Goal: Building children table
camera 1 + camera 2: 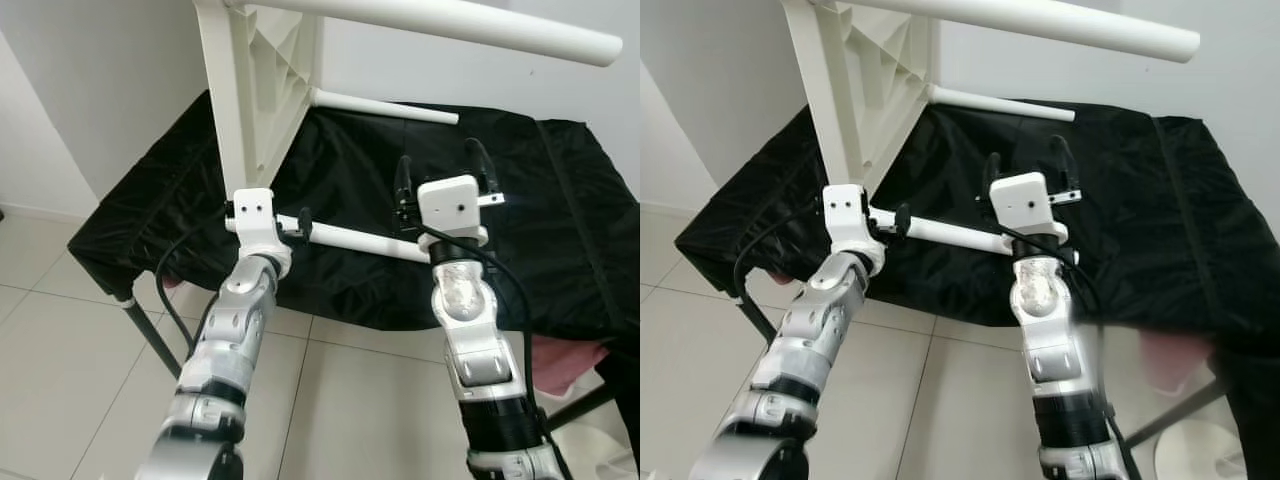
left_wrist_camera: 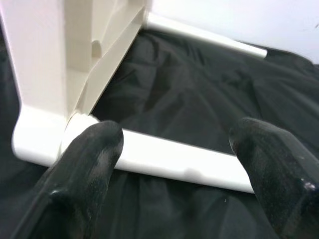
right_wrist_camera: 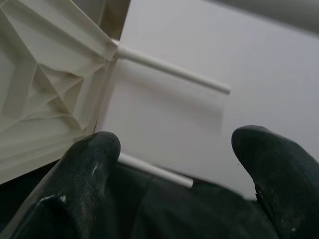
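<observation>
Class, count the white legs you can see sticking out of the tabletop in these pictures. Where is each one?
3. One leg juts out at the top, one lies far back on the black cloth, one is nearest, between the grippers. A fourth may be hidden.

The white children's table stands on its side on the black-draped tabletop, walling off the left. Its near leg lies across both arms' path — the left claw straddles it, fingers apart. The right claw, open, rises above it into free space below the upper leg.
</observation>
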### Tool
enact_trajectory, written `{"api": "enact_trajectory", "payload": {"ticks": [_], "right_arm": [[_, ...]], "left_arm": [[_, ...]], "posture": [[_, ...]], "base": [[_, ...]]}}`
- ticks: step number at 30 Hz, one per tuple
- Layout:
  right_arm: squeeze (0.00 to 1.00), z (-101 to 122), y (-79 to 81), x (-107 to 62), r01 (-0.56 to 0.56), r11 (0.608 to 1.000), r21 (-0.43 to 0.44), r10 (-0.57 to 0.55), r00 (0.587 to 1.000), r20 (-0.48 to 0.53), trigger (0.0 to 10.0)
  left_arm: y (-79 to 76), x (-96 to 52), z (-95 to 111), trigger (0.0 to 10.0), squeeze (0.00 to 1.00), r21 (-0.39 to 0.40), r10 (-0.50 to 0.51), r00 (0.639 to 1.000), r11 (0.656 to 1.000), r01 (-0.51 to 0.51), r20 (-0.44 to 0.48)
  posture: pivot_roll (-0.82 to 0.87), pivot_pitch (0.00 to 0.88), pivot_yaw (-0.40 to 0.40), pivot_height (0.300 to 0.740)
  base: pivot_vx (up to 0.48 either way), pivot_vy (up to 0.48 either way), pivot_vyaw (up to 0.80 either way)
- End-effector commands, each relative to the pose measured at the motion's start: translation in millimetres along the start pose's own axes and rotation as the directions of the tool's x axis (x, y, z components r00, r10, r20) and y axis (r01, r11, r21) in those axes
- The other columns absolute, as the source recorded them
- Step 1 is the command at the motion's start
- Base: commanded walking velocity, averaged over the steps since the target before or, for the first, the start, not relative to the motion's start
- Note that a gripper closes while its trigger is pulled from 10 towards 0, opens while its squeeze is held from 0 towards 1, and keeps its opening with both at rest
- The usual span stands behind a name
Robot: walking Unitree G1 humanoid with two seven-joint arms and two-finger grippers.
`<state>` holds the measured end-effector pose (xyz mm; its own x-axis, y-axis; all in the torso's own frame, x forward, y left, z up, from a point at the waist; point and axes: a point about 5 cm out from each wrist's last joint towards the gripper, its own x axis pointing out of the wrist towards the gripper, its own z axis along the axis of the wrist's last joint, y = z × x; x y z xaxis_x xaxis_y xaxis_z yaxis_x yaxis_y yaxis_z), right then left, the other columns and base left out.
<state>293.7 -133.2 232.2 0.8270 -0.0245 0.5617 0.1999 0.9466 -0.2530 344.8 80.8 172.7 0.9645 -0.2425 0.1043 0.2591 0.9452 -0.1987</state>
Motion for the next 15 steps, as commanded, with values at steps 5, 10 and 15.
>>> {"api": "enact_trajectory", "payload": {"ticks": [5,10,15], "right_arm": [[0.00,-27.3,-11.2,-24.4,0.044,0.989,0.141,-0.023,0.988,-0.150,10.0],[0.00,-37.8,-11.2,-37.8,0.021,0.984,0.178,0.016,0.979,-0.202,10.0],[0.00,-49.5,-10.6,-55.3,-0.001,0.982,0.187,0.049,0.966,-0.252,10.0]], "left_arm": [[9.4,-36.2,2.0,10.0,0.00,0.162,-0.185,0.980,0.972,0.172,0.068],[28.2,-56.4,-3.9,10.0,0.00,0.184,-0.137,0.989,0.975,0.124,0.056],[46.6,-76.7,-0.4,10.0,0.00,0.205,-0.074,0.992,0.977,0.052,0.102]], "posture": [[-0.03,0.027,0.051,0.740],[-0.02,0.031,0.046,0.740],[-0.01,0.029,0.041,0.740]], "base": [[0.000,0.000,0.00],[0.000,0.000,0.00],[0.000,0.000,0.00]]}}
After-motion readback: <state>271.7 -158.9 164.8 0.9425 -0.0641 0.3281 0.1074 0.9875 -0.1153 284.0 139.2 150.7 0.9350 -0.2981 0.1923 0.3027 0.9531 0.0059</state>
